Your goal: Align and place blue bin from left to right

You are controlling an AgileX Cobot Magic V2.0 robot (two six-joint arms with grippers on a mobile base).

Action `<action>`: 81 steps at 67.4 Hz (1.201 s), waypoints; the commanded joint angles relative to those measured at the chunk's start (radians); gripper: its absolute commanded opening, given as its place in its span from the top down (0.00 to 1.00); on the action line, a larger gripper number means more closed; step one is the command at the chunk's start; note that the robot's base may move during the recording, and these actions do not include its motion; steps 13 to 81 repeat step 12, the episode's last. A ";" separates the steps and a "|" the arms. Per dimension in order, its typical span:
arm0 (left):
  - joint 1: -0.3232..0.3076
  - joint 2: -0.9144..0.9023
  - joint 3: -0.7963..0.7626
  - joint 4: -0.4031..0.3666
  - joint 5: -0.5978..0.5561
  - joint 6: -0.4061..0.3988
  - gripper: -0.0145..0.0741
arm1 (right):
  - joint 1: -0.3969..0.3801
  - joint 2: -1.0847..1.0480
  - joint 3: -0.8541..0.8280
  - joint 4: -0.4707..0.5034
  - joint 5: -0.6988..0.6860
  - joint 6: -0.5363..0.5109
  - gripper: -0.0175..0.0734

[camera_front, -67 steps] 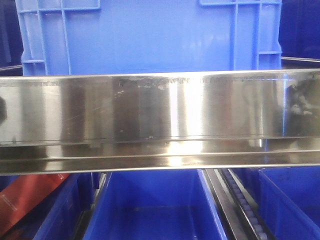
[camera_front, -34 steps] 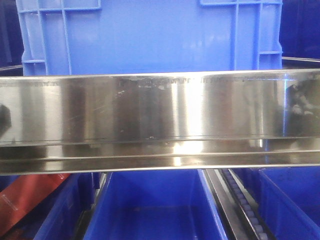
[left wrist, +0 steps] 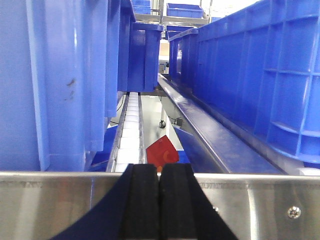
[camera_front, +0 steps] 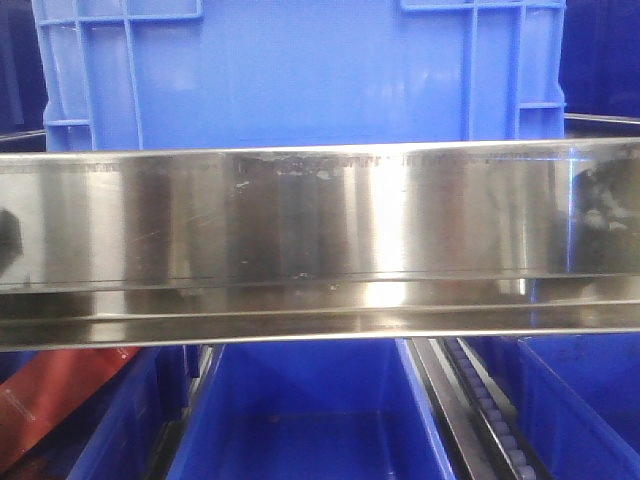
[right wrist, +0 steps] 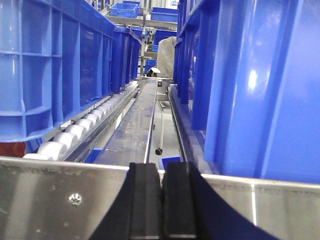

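filling the top of the front view, the blue bin (camera_front: 300,75) stands just behind a shiny steel rail (camera_front: 320,230) that crosses the whole width; its flat side panel faces the camera, with ribbed corners at left and right. below the rail, open lower bins (camera_front: 310,415) show their insides, a roller track (camera_front: 490,415) runs between two of them, and a red piece (camera_front: 50,400) lies at the lower left.

from the left wrist view, the left fingers (left wrist: 159,202) are pressed together with nothing between them, just in front of a steel edge (left wrist: 60,205). a tall blue bin wall (left wrist: 60,80) rises close on the left, a row of white rollers (left wrist: 127,135) runs away beside it, and more bins (left wrist: 255,75) line the right.

from the right wrist view, the right fingers (right wrist: 161,200) are likewise pressed together and hold nothing, at a steel edge (right wrist: 50,195). a blue wall (right wrist: 260,85) stands close on the right, rollers (right wrist: 75,132) and bins (right wrist: 50,65) on the left.
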 commanded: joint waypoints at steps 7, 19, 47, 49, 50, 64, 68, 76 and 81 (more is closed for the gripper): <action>-0.006 -0.006 -0.003 0.002 -0.021 -0.002 0.96 | 0.001 -0.004 0.000 0.003 -0.020 -0.007 0.89; -0.006 -0.006 -0.003 0.002 -0.021 -0.002 0.96 | 0.001 -0.004 0.000 0.003 -0.020 -0.007 0.89; -0.006 -0.006 -0.003 0.002 -0.021 -0.002 0.96 | 0.001 -0.004 0.000 0.003 -0.020 -0.007 0.89; -0.006 -0.006 -0.003 0.002 -0.021 -0.002 0.96 | 0.001 -0.004 0.000 0.003 -0.020 -0.007 0.89; -0.006 -0.006 -0.003 0.002 -0.021 -0.002 0.96 | 0.001 -0.004 0.000 0.003 -0.020 -0.007 0.89; -0.006 -0.006 -0.003 0.002 -0.021 -0.002 0.96 | 0.001 -0.004 0.000 0.003 -0.020 -0.007 0.89; -0.006 -0.006 -0.003 0.002 -0.021 -0.002 0.96 | 0.001 -0.004 0.000 0.003 -0.020 -0.007 0.89; -0.006 -0.006 -0.003 0.002 -0.021 -0.002 0.96 | 0.001 -0.004 0.000 0.003 -0.020 -0.007 0.89; -0.006 -0.006 -0.003 0.002 -0.021 -0.002 0.96 | 0.001 -0.004 0.000 0.003 -0.020 -0.007 0.89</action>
